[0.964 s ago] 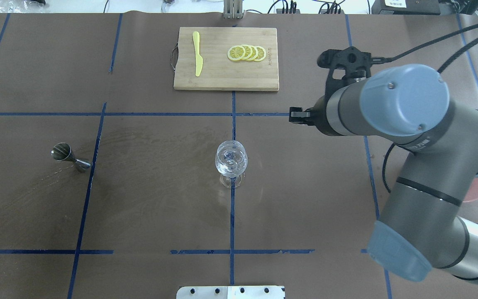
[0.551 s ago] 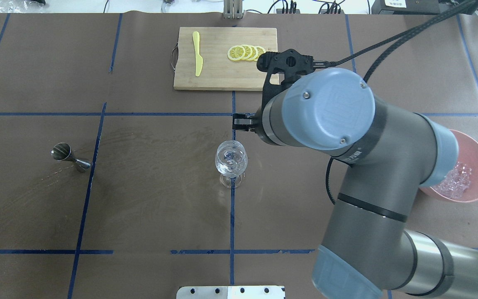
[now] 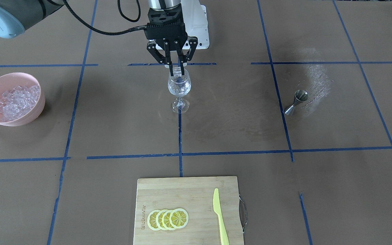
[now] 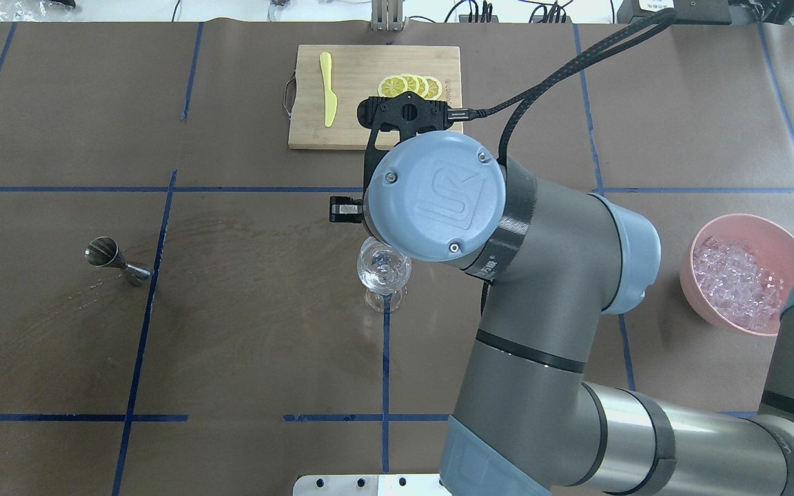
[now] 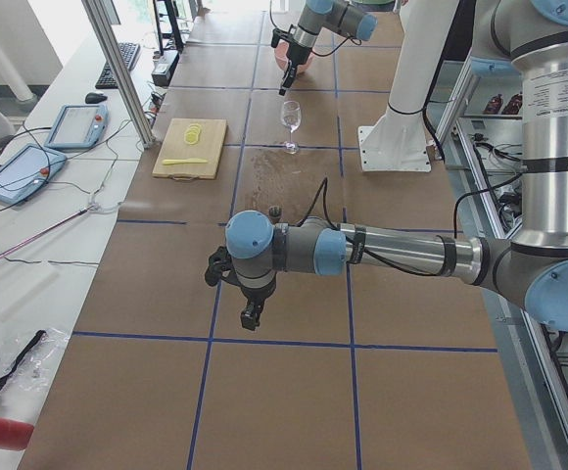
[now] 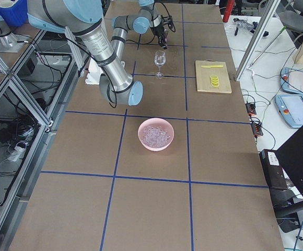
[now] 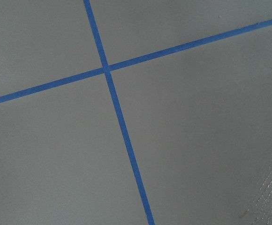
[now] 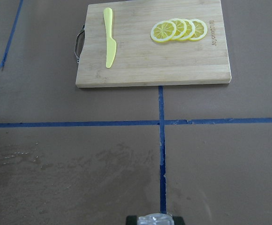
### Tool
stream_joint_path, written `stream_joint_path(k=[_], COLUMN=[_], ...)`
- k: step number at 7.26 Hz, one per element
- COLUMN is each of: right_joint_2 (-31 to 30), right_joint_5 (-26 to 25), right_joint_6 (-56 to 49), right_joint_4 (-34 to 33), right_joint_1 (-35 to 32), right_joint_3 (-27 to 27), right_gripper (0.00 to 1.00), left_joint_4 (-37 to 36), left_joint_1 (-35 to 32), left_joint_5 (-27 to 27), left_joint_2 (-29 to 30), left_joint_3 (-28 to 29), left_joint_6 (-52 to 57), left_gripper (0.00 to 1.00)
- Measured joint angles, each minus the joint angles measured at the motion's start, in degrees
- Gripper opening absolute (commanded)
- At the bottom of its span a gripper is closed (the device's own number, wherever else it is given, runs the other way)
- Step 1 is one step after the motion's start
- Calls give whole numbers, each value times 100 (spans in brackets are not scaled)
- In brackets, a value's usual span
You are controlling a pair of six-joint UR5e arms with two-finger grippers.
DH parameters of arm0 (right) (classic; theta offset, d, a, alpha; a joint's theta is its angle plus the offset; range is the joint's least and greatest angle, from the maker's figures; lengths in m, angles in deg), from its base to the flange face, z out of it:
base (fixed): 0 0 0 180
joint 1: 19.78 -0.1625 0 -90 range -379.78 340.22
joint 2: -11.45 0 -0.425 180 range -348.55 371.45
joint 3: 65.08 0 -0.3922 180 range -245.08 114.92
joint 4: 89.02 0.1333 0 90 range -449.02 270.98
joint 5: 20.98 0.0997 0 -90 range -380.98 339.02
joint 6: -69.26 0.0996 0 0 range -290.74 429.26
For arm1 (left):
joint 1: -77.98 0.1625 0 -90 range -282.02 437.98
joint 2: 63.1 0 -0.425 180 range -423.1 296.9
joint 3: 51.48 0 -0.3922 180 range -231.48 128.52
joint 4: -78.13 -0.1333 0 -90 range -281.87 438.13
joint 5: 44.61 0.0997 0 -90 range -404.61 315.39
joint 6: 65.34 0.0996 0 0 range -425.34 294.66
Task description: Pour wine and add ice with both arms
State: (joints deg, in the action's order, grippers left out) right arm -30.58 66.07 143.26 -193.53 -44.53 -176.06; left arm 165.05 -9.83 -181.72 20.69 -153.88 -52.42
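A clear stemmed wine glass (image 3: 179,85) stands at the table's middle; it also shows in the overhead view (image 4: 383,270). My right gripper (image 3: 176,71) hangs just above its rim with the fingers close together. In the right wrist view a small clear ice cube (image 8: 155,219) sits between the fingertips. The ice (image 3: 14,98) is heaped in a pink bowl (image 4: 693,241) on my right. My left gripper (image 5: 252,315) shows only in the exterior left view, low over bare table far from the glass; I cannot tell whether it is open or shut.
A steel jigger (image 4: 116,258) stands on the table's left, with a wet streak beside it. A bamboo cutting board (image 3: 189,190) at the far side carries lemon slices (image 3: 167,218) and a yellow knife (image 3: 220,217).
My right arm has swung left from the bowl's side until its gripper is over the wine glass. The bowl of ice has come into view. Glass and jigger have not moved.
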Motion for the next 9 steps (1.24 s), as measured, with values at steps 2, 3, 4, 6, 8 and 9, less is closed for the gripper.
stream_joint_path(k=[2,3,4,6,8,9], right_joint_2=[55,57,56,49,40,41], right_joint_5=[-103,-125,-132,-131,-128,-121], right_joint_6=[1,-1,-5,-3,0,0], right_joint_4=[-162,-255,-304,-332,-386,-407], right_joint_1=[124,167,204,265,293,298], right_joint_3=[136,144,145,146,119,108], right_gripper=[18,27,39,85,100,100], left_joint_4=[0,0,0,1,0,0], left_joint_1=[1,1,1,1,1,1], left_joint_5=[0,0,0,0,0,0], left_joint_2=[11,13,14,14,14,14], left_joint_3=[0,1,1,3,3,2], left_joint_6=[0,0,0,6,8,8], left_gripper=[100,100,100,100,100,100])
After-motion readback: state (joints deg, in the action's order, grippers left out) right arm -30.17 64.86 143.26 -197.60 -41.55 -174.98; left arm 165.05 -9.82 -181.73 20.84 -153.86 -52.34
